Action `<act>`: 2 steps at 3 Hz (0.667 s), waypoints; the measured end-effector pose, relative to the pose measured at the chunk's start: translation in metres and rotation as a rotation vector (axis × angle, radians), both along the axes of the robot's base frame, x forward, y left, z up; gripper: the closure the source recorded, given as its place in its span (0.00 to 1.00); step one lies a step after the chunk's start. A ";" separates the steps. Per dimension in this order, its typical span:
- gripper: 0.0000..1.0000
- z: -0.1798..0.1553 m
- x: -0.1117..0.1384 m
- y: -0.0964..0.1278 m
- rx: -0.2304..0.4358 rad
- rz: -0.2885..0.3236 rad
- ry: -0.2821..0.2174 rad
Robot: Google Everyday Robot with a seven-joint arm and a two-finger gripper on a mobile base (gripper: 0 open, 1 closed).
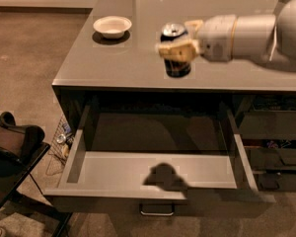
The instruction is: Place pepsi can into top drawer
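The pepsi can [176, 65], dark blue with a silver top, is held in the air in front of the counter's front edge. My gripper [180, 42] comes in from the right and is shut on it, one pale finger [178, 51] across its front. The top drawer [113, 193] stands pulled open below, with a bare grey floor and a small metal bar handle [157, 212]. The can's shadow [163, 175] falls on the drawer floor near its front middle.
A white bowl [112, 26] sits on the grey counter [113, 65] at the back left. Darker narrower drawers [276, 127] stand at the right. A black chair [10, 147] and a wire rack [61, 141] are on the floor at the left.
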State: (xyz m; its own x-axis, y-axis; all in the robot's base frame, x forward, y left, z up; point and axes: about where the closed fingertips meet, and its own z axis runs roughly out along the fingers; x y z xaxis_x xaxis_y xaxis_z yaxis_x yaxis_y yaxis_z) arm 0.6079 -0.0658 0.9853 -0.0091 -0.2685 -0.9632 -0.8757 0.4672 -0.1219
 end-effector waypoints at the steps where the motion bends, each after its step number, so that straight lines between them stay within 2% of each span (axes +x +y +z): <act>1: 1.00 -0.045 -0.007 -0.013 -0.013 -0.068 0.052; 2: 1.00 -0.046 -0.007 -0.011 -0.014 -0.065 0.054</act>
State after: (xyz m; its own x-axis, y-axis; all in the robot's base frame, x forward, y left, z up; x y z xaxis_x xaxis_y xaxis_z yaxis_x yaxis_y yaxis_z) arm 0.6012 -0.0770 0.9393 -0.0787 -0.2793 -0.9570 -0.8493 0.5215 -0.0823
